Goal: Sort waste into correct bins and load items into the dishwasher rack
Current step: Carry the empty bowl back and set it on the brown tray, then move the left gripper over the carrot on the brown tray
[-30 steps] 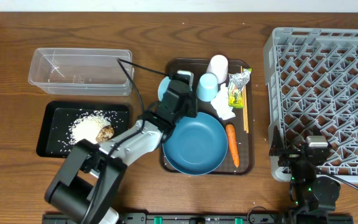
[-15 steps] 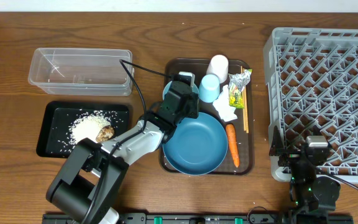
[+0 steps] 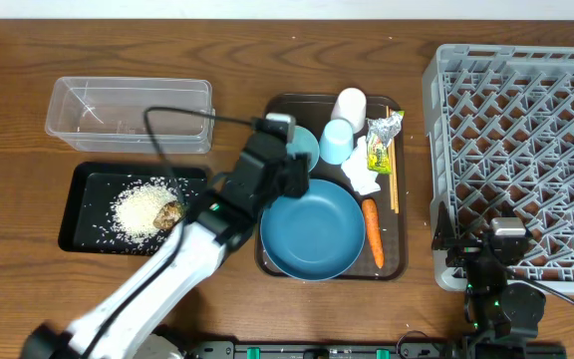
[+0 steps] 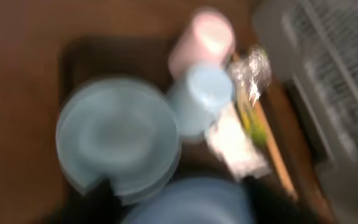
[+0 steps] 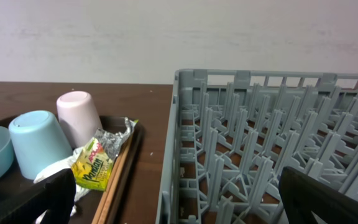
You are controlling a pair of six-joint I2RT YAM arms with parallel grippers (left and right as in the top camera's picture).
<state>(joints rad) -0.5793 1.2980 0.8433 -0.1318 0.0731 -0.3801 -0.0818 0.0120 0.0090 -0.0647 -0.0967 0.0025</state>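
My left gripper (image 3: 289, 179) hangs open over the rear edge of the large dark-blue plate (image 3: 313, 235), just in front of the small light-blue bowl (image 3: 303, 148); nothing is held. The blurred left wrist view shows the bowl (image 4: 117, 134), plate (image 4: 191, 202), light-blue cup (image 4: 201, 99) and white cup (image 4: 204, 40). Cups (image 3: 335, 142), snack wrapper (image 3: 382, 140), tissue (image 3: 363, 176), carrot (image 3: 371, 231) and chopsticks (image 3: 394, 184) lie on the brown tray. Rice (image 3: 140, 204) and a brown lump (image 3: 170, 212) lie in the black tray. My right gripper (image 3: 488, 237) is open at the dishwasher rack's (image 3: 521, 140) front-left corner.
The clear tub (image 3: 131, 113) stands behind the black tray (image 3: 78, 214). The brown serving tray (image 3: 399, 261) sits between the bins and the rack. In the right wrist view the rack wall (image 5: 179, 124) rises close beside the wrapper (image 5: 98, 165) and chopsticks (image 5: 117, 180).
My left gripper has opened and pulled up and back to the left, away from the light-blue bowl, which rests on the brown tray. The right arm has not moved.
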